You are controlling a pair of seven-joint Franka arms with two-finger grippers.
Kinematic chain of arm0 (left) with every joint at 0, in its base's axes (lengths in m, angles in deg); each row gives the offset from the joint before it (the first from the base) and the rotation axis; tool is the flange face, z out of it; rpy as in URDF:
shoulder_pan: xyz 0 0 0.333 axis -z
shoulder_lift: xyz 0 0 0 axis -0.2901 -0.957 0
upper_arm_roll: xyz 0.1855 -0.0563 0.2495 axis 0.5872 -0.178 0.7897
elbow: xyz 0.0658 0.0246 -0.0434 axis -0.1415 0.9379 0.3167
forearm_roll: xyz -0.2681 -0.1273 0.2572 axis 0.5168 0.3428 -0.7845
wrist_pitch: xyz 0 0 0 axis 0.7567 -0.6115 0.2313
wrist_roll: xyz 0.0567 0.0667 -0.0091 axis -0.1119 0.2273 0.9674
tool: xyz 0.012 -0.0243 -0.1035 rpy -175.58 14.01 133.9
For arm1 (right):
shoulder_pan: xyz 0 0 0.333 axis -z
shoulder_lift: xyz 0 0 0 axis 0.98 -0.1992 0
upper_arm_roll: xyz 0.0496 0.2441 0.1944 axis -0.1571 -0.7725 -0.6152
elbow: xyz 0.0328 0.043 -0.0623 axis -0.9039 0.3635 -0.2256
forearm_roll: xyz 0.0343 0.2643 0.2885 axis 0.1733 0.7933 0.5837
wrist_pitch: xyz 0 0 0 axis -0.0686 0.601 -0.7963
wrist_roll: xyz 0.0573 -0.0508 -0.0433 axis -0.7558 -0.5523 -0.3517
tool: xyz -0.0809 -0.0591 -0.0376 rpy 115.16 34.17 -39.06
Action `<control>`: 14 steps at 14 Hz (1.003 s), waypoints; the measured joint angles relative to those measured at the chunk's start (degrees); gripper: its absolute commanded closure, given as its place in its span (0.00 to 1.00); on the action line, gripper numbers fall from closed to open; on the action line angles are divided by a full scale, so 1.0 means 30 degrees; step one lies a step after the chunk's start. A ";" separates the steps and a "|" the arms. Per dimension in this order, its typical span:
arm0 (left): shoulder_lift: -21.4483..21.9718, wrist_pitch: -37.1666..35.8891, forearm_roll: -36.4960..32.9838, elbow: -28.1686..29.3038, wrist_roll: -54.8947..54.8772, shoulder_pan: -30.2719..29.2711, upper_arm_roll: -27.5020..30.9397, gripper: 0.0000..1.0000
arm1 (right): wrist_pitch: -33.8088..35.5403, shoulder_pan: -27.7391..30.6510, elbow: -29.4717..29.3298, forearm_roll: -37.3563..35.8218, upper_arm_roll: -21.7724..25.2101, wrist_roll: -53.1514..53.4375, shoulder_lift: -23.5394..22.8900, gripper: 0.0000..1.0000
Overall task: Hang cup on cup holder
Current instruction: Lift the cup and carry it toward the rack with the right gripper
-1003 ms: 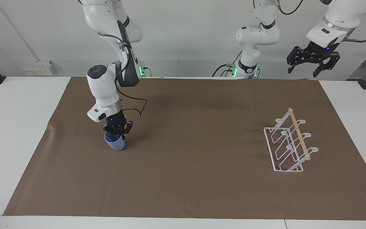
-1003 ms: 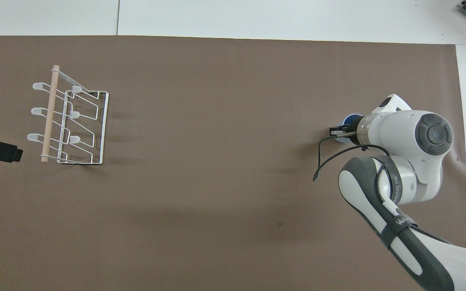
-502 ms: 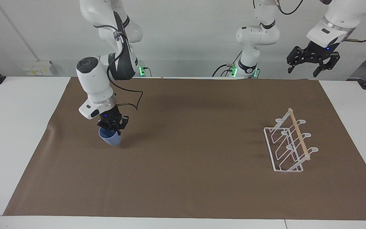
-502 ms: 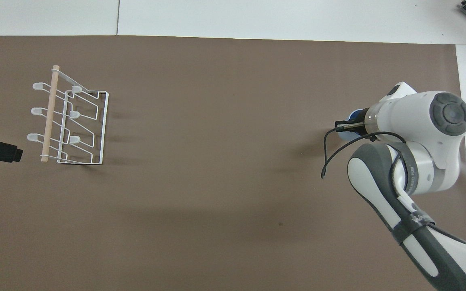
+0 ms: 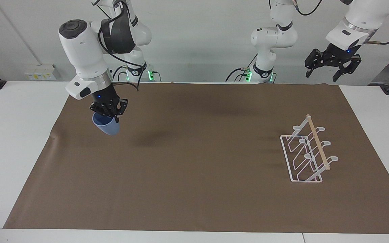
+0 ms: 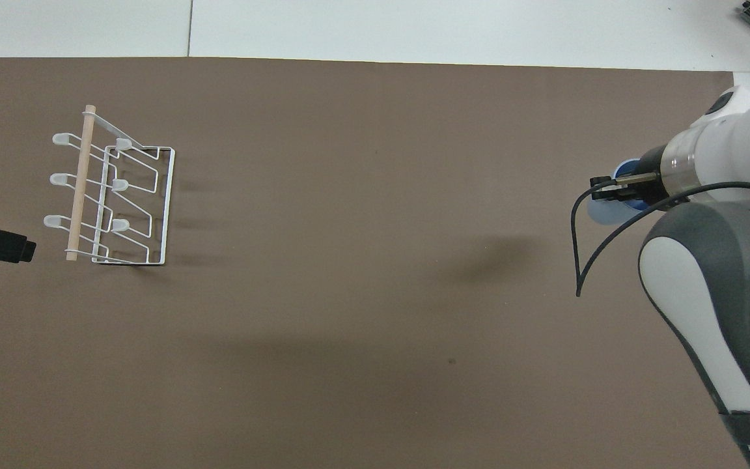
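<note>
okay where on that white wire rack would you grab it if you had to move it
Probably the wooden rod on top of the cup holder: it stands clear above the slanted prongs, so an open gripper could straddle it coming straight down.

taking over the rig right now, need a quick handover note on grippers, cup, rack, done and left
Right gripper: shut on the rim of the light blue cup, raised in the air over the brown mat at the right arm's end of the table; the cup hangs tilted.
Left gripper: open, empty, waiting high over the table edge at the left arm's end.
Cup holder: white wire rack with a wooden rod, standing on the mat at the left arm's end; no cup on it.
Done: cup grasped and off the mat.
Left: carry it across to the rack, hang it on a prong, release.
</note>
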 measured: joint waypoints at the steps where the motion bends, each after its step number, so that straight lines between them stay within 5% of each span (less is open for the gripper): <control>1: 0.0004 -0.0042 0.0000 0.0000 0.0013 -0.0015 0.0081 0.00 | 0.0180 -0.0039 -0.0009 0.0007 -0.0048 -0.0001 0.0213 1.00; 3: 0.0011 -0.0071 0.0000 0.0000 0.0014 -0.0034 0.0208 0.00 | 0.0710 -0.0094 -0.0015 0.0403 -0.0223 -0.0119 0.0610 1.00; 7: 0.0015 -0.0091 0.0000 0.0000 0.0014 -0.0035 0.0219 0.00 | 0.1568 -0.0138 -0.0014 0.7471 -0.0278 -0.0771 0.1007 1.00; 9: 0.0019 -0.0080 0.0071 0.0000 -0.0493 -0.0016 0.0134 0.00 | 0.1805 -0.0246 -0.0005 0.8998 -0.0297 -0.0777 0.1050 1.00; 14: 0.0023 0.0900 0.2553 0.0035 -0.5881 0.0001 0.0083 0.00 | 0.2484 -0.0582 0.0156 1.3908 -0.0348 0.0999 0.1055 1.00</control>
